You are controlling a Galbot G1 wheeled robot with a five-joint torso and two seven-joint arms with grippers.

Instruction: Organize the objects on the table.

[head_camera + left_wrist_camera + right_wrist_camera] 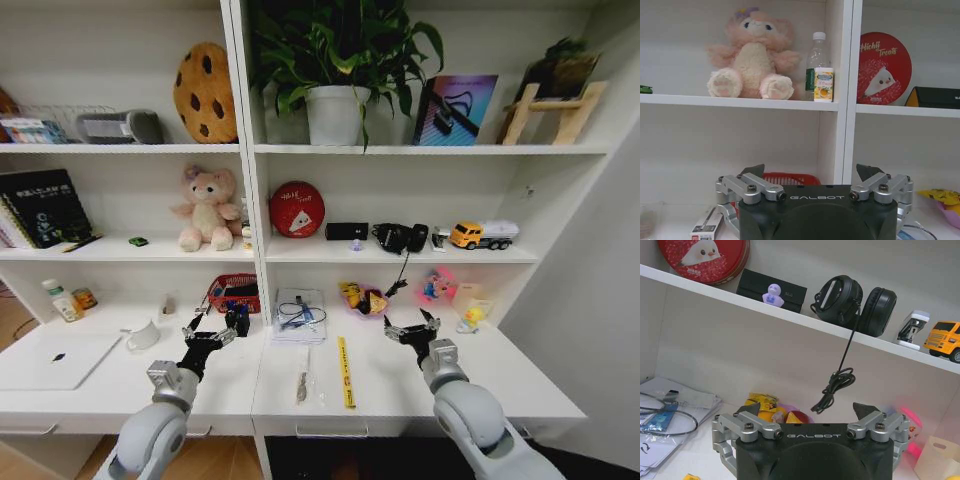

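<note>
Long white laminate worktop [400,385], smooth and matte, joined to white shelving, with shallow drawers along its front edge. At its left end lies a slim silver-white laptop [52,360], lid closed, flat and rectangular. Near the centre rest a stack of white paper sheets with a coiled black cable [299,315], a narrow yellow ruler-like strip [345,372] lying lengthwise, and just beside it a small slender dark tool [302,382]. A red mesh basket [234,292] stands against the back wall; a white ceramic cup [143,336] sits left of it. On the shelf above, a tiny green toy car [138,241] sits apart from a pink plush bear [207,208].

Left claw [213,330], of silver metal links with black tips, hovers above the worktop before the basket, fingers spread and holding nothing. Right claw [413,327], of like build, hovers right of centre near a pink bowl of yellow wrapped items [362,298], likewise spread and empty.
</note>
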